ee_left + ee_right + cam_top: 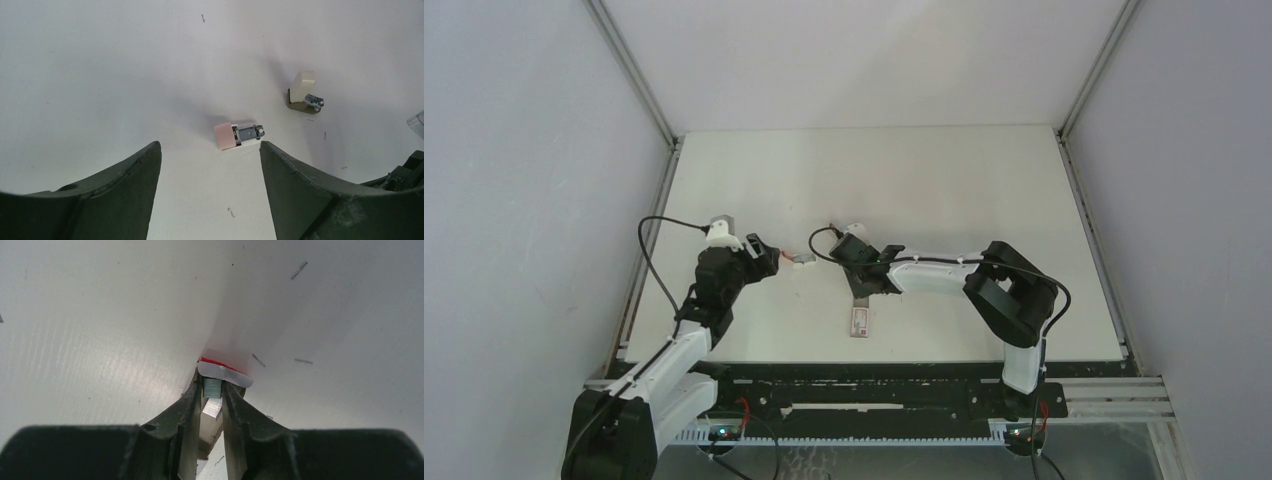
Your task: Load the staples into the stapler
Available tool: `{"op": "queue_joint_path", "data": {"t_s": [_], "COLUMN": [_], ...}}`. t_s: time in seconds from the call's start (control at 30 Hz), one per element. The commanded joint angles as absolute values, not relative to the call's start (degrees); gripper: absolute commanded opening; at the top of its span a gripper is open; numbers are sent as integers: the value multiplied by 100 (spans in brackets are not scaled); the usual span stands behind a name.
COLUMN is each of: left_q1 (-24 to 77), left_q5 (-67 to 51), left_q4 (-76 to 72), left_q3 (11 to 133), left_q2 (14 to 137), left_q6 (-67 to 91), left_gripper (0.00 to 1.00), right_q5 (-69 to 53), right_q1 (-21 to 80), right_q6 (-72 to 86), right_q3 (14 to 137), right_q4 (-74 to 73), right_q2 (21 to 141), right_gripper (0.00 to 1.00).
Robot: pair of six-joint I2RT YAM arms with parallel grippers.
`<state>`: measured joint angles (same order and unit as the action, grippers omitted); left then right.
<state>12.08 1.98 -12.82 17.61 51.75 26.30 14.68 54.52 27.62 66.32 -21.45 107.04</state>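
The stapler [246, 133], a tiny grey metal piece with a pink cap, lies on the white table just ahead of my left gripper [210, 150], nearer its right fingertip. That gripper is open, with nothing between its fingers. From above, the stapler [802, 259] sits right of the left gripper [772, 258]. My right gripper [212, 388] is shut on a silver strip of staples [212, 388], over the white-and-red box [226, 372]. The top view shows the box [861, 321] lying flat below the right gripper [861, 296].
A second small piece with a cream cap and dark base [303, 93] lies beyond the stapler to the right. Loose single staples [303, 361] are scattered on the table [984, 190]. Grey walls close off both sides.
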Motion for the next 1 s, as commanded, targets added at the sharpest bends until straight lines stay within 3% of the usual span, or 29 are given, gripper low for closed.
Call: {"op": "queue_joint_path", "data": {"t_s": [0.0, 0.23, 0.6, 0.97], "left_q1": [1184, 1182, 1182, 1185], "left_q5": [213, -27, -591, -503], "left_q4": [-1547, -1645, -2024, -1658], "left_q3": [1696, 1808, 1807, 1866], "left_q2": [5168, 5437, 5777, 5436], "left_q6": [2497, 2694, 2916, 2360], "left_gripper": [76, 78, 78, 77], "right_q5": [1614, 1587, 1458, 703], "right_q1": [5480, 5481, 5382, 4168], "right_q6": [2657, 2590, 2473, 1878], "right_q3": [6845, 6840, 6480, 5045], "right_q4": [-2160, -2165, -2390, -1691], "right_q2": [10731, 10475, 9354, 8800], "right_gripper": [16, 10, 11, 11]}}
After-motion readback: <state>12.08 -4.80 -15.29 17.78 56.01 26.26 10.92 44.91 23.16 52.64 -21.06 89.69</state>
